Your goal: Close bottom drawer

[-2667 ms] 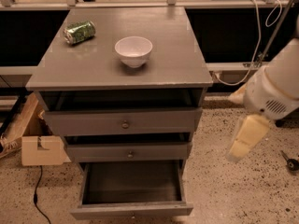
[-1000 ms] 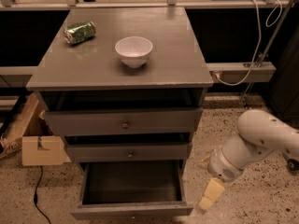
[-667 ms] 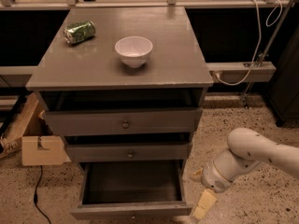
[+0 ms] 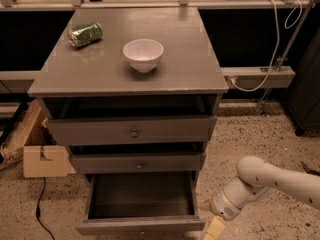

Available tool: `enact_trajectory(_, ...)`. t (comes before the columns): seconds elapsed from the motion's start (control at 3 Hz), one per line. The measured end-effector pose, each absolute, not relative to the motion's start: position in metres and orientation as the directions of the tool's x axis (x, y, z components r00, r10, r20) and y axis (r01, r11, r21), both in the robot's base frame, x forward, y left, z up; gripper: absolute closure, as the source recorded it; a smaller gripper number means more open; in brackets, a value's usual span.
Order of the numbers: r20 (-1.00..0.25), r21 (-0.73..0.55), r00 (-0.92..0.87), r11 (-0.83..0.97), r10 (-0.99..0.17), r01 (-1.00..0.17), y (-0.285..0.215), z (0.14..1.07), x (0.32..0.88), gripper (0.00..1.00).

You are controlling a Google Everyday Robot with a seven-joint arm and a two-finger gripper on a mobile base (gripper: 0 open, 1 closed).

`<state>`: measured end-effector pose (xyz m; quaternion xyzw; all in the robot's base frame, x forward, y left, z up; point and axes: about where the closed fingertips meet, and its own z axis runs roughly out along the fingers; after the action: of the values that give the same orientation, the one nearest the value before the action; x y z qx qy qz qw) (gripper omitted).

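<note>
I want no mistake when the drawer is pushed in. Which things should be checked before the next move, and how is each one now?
1. Bottom drawer pulled out: ok, it stands open.
2. Nothing sticking up inside it: ok, it looks empty.
3. Pincer in front of the drawer's panel: not ok, it hangs low by the panel's right corner.
4. Pincer touching the panel: cannot tell.
5. Bowl and can away from the cabinet front edge: ok.

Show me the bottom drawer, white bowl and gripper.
bottom drawer (image 4: 142, 196): camera view, bare inside floor.
white bowl (image 4: 143, 61): camera view, outer wall.
gripper (image 4: 214, 229): camera view, tip, beside drawer's right front corner.
</note>
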<state>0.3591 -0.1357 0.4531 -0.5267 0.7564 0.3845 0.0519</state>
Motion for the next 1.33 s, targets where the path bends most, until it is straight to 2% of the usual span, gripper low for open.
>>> enact_trajectory(0.67, -0.501, 0.548, -0.435, 0.115, -0.748, -0.829, -0.135, 0.431, 0.361, 0.0)
enact_trajectory(1.33, -0.581, 0.545, -0.289, -0.101, -0.761, -0.832, -0.126, 0.315, 0.361, 0.0)
